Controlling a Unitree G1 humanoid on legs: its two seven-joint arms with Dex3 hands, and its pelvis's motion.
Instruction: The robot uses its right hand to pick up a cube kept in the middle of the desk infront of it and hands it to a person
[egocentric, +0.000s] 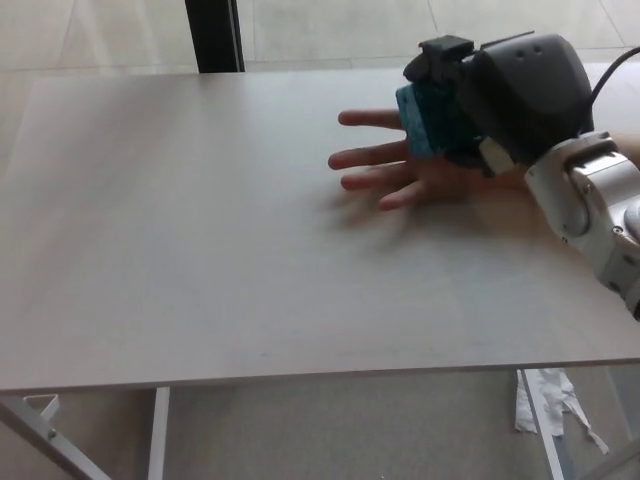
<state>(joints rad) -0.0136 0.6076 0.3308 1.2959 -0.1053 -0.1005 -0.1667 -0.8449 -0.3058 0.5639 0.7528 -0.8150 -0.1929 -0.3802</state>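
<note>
White desk (200, 250) over pale floor tiles; nothing else on it. Your right hand (505, 95) has its fingers closed around the teal cube (425, 120), held just above the person's open hand (400, 165), palm up over the desk's far side. Cube looks rigid, light and smooth-sided, so likely slippery; grip opposite flat faces. Left hand out of sight.
</note>
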